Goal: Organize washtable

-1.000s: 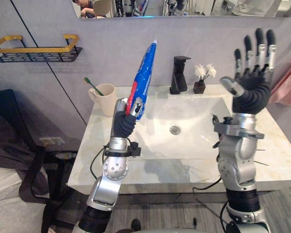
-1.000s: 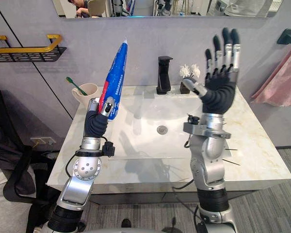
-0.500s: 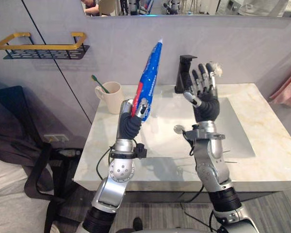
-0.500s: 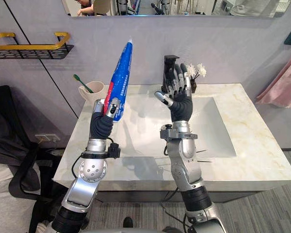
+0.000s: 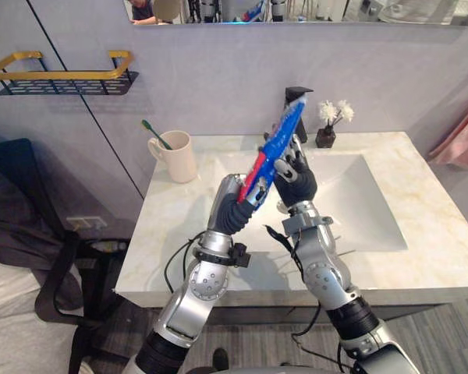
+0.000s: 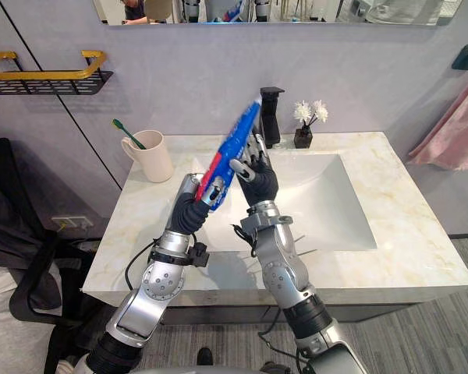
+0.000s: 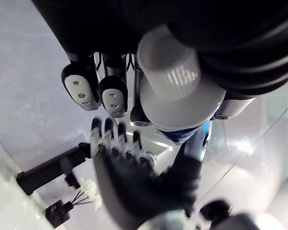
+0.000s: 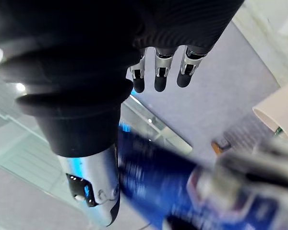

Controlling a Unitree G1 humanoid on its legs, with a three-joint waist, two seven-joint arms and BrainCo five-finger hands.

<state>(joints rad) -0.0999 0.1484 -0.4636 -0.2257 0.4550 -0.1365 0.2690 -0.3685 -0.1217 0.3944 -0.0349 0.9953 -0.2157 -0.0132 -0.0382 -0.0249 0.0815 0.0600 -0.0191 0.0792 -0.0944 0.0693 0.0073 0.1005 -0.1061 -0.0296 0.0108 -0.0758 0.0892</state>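
Note:
My left hand [image 5: 235, 209] is shut on the lower end of a blue and red toothpaste tube [image 5: 274, 146]. The tube slants up and to the right over the sink basin [image 5: 351, 210]. Its white cap [image 7: 170, 81] shows by my palm in the left wrist view. My right hand [image 6: 259, 178] is open just behind the tube's middle, with straight fingers [image 8: 156, 72] pointing up; whether it touches the tube I cannot tell. A cream cup [image 5: 175, 156] with a green toothbrush [image 5: 153, 133] stands on the washtable [image 5: 179, 234] at the back left.
A black faucet [image 5: 296, 111] and a small vase of white flowers [image 5: 328, 128] stand behind the basin. A gold-railed black shelf [image 5: 58, 76] hangs on the wall at left. A pink towel [image 5: 462, 136] hangs at right.
My left hand has tipped the tube from nearly upright to a slant toward the right. My right hand has come down and left, up against the tube. The camera has shifted slightly.

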